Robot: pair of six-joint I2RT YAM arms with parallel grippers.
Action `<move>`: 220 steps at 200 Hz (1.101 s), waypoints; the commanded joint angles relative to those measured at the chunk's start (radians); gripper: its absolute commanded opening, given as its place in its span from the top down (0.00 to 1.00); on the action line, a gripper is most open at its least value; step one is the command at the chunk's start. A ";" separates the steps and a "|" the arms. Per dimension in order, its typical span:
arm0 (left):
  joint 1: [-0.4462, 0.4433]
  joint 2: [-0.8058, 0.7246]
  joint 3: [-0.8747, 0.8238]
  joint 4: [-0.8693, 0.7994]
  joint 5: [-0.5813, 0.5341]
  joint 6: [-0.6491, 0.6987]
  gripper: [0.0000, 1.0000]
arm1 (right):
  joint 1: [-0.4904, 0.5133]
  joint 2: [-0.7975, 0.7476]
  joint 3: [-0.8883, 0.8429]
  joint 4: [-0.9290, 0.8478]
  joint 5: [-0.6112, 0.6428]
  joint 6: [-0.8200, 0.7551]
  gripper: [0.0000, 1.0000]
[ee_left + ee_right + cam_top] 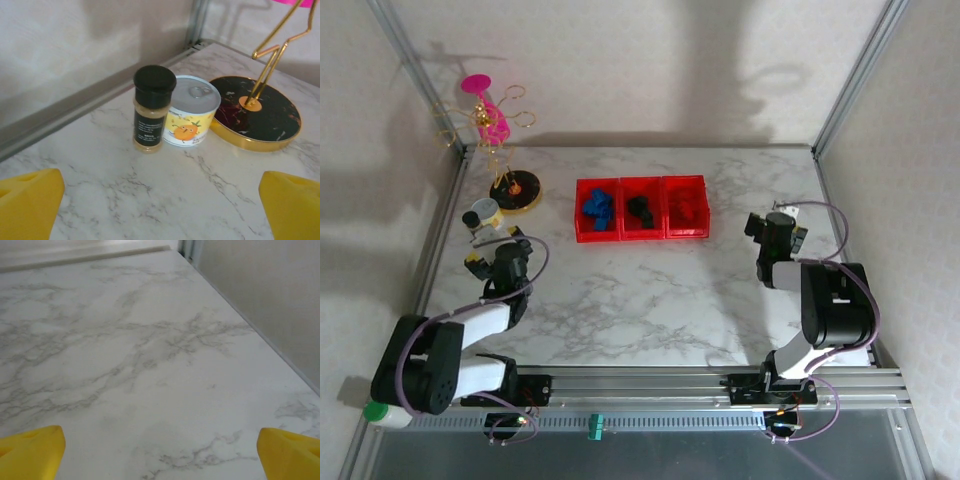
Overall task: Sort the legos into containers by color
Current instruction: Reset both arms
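Containers [642, 236]: three red translucent bins joined in a row, standing on the marble table [650, 290] toward its far side, roughly central between the two arms. Left bin holds the blue legos [598, 209] in a heap; middle bin holds the black legos [640, 210]; right bin holds the red legos [686, 208], hard to separate from the red bin walls. An individual brick count cannot be made from the top view. Left gripper [488, 243]: low over the table's left side, well apart from the bins, pointing toward the far-left corner. In its wrist view the yellow fingertips [29, 200] sit at opposite lower corners of the picture, so the jaws are spread wide with nothing between them but bare marble. Ahead of it: a spice jar [152, 107] with a black cap, upright, touching or just beside a small can [192, 111] with an orange fruit label, and to the right of the can the round black-and-gold base of a wire stand [265, 117]. The stand carries a pink piece [485, 105] at the top. Right gripper [772, 222]: low over the table's right side, well apart from the bins. Its yellow fingertips [30, 450] are likewise spread wide and holding nothing, with plain marble ahead up to the enclosure wall.
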 commanded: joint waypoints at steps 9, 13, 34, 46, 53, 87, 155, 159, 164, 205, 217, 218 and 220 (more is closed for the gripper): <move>0.036 0.085 -0.062 0.398 0.206 0.113 0.00 | -0.015 -0.064 -0.158 0.326 -0.212 -0.075 0.01; 0.039 0.086 -0.064 0.399 0.231 0.122 0.00 | -0.014 -0.070 -0.178 0.365 -0.231 -0.084 0.01; 0.045 0.130 -0.065 0.449 0.331 0.166 0.00 | -0.013 -0.047 -0.297 0.567 -0.303 -0.111 0.01; 0.044 0.171 -0.074 0.500 0.380 0.181 0.00 | -0.013 -0.047 -0.312 0.604 -0.299 -0.110 0.01; 0.044 0.204 -0.077 0.534 0.396 0.185 0.00 | -0.016 -0.042 -0.297 0.571 -0.303 -0.102 0.01; 0.062 0.266 -0.037 0.526 0.427 0.177 0.00 | -0.024 -0.043 -0.297 0.572 -0.309 -0.097 0.01; 0.061 0.260 -0.034 0.504 0.425 0.177 0.01 | -0.026 -0.043 -0.297 0.570 -0.309 -0.097 0.01; 0.061 0.262 -0.035 0.506 0.425 0.177 0.01 | -0.025 -0.043 -0.297 0.569 -0.309 -0.097 0.01; 0.061 0.262 -0.036 0.507 0.425 0.177 0.01 | -0.025 -0.043 -0.297 0.569 -0.309 -0.097 0.01; 0.061 0.262 -0.034 0.506 0.425 0.177 0.01 | -0.025 -0.043 -0.294 0.567 -0.309 -0.097 0.01; 0.061 0.262 -0.034 0.505 0.425 0.177 0.01 | -0.027 -0.042 -0.291 0.562 -0.310 -0.095 0.01; 0.061 0.262 -0.034 0.506 0.425 0.177 0.01 | -0.026 -0.042 -0.291 0.561 -0.311 -0.095 0.01; 0.061 0.262 -0.033 0.505 0.425 0.177 0.01 | -0.025 -0.043 -0.291 0.561 -0.311 -0.094 0.01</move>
